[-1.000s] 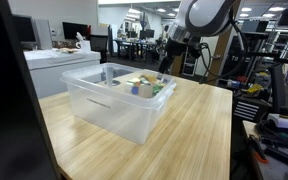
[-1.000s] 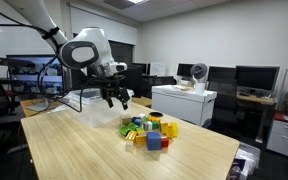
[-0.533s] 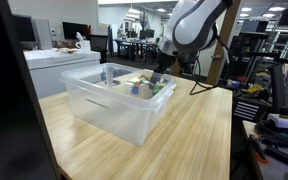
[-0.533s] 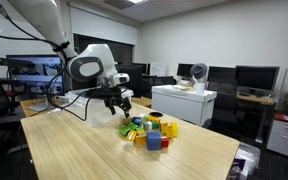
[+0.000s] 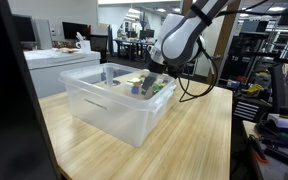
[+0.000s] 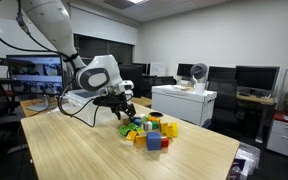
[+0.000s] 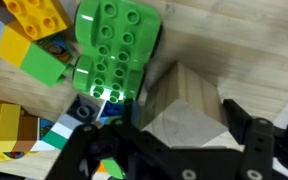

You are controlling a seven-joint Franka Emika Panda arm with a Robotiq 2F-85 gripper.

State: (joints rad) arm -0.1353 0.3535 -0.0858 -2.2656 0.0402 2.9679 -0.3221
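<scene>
Fingers (image 6: 127, 114) at the end of my white robot arm (image 6: 94, 75) hang low over a pile of toy blocks (image 6: 150, 130) on a pale wooden counter (image 6: 94, 155). They are spread apart and grasp nothing. In the wrist view a plain wooden block (image 7: 184, 108) with sloping faces lies on the counter between them, with one dark finger on each side. I cannot tell whether either finger touches it.

Just beside the wooden block, on the side away from my wrist, lies a bright green studded block (image 7: 114, 45) with its studs facing the camera. Whether the two touch I cannot tell. Past the green studded block, toward the upper left corner of the wrist view, are yellow studded blocks (image 7: 29, 15) and a lighter green block (image 7: 42, 62). Another yellow block (image 7: 2, 130) shows at the lower left edge, with other blocks between it and the fingers.

In an exterior view the pile sits near the counter edge farthest from that camera, with yellow, green and blue pieces heaped together. A clear plastic bin (image 5: 114, 105), open at the top, stands on the same counter near the pile. In an exterior view the bin is in front, and the blocks and my fingers show behind it and partly through its wall. Office desks and monitors fill the background of both exterior views.
</scene>
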